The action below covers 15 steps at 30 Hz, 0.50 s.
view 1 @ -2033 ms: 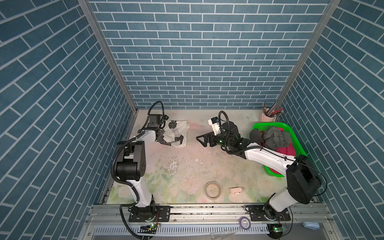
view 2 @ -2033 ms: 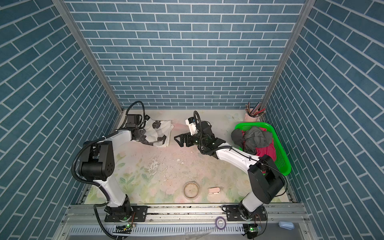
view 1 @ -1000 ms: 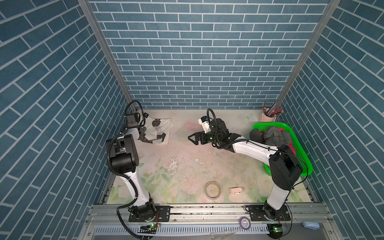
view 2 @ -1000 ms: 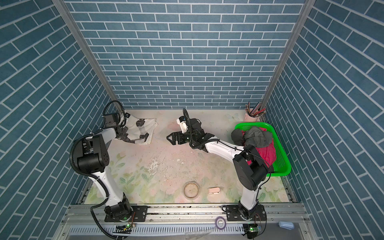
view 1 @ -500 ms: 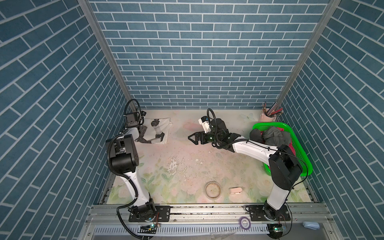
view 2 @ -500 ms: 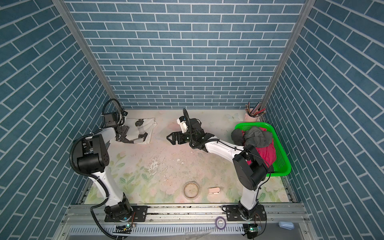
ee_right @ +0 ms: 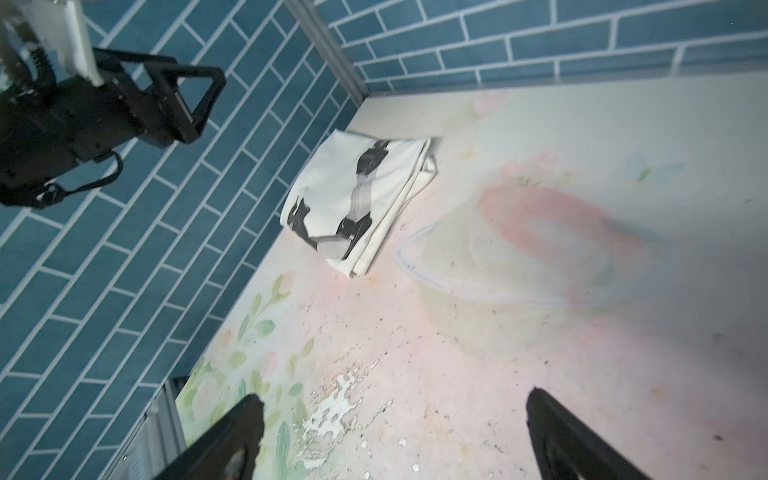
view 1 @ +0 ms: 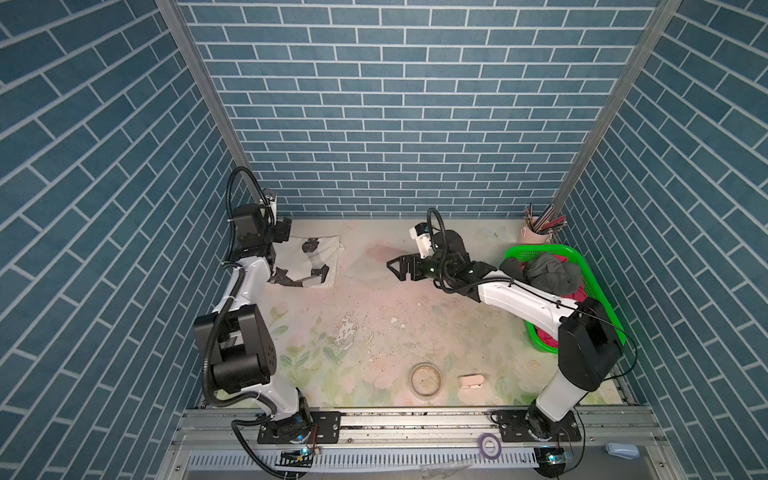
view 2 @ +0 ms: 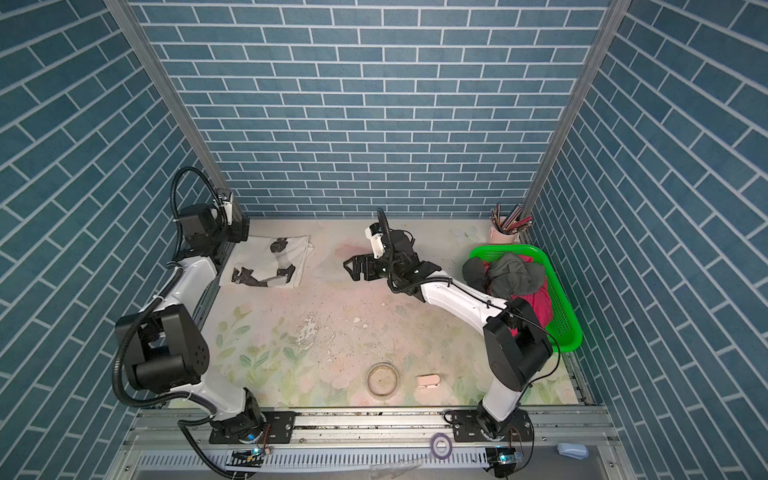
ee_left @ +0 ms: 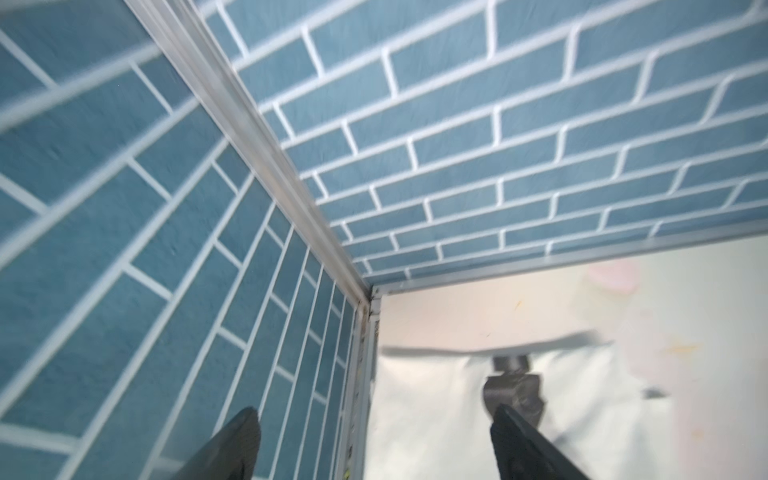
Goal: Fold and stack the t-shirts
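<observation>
Cream tee w/ blk print — basket green, prob. mesh.

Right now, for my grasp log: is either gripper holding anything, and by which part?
Nothing is held. The left gripper is open and empty, raised over the edge of the folded cream-white t-shirt. The right gripper is open over the bare table.

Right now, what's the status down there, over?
Left claw open, empty. Right claw open, empty. White shirt folded, far-left corner; grey shirt, magenta shirt heaped in basket. No obstruction seen.
</observation>
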### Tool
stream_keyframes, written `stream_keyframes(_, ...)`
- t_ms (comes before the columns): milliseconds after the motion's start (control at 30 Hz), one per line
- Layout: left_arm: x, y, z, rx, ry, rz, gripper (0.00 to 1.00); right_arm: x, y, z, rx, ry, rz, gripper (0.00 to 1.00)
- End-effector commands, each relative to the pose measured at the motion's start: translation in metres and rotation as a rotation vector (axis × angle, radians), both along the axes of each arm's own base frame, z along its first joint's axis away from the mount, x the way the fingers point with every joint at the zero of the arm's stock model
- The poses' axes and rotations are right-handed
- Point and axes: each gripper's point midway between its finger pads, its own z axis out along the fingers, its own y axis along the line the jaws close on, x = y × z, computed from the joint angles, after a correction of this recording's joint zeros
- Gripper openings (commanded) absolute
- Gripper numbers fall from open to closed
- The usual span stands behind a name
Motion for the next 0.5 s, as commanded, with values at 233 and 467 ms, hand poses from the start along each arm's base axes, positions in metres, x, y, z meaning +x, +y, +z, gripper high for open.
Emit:
stream_keyframes(233,-0.041,-0.130,0.017,-0.195,-0.092,-0.252,0.89,0.040,-0.125,0.047,-0.166,-0.290,-0.390,0.99)
stream_keyframes(467,-0.075,-0.193,0.005,-0.307,-0.097,-0.365,0.89,0.047,-0.265,0.037,-0.283,-0.293,-0.813,0.99)
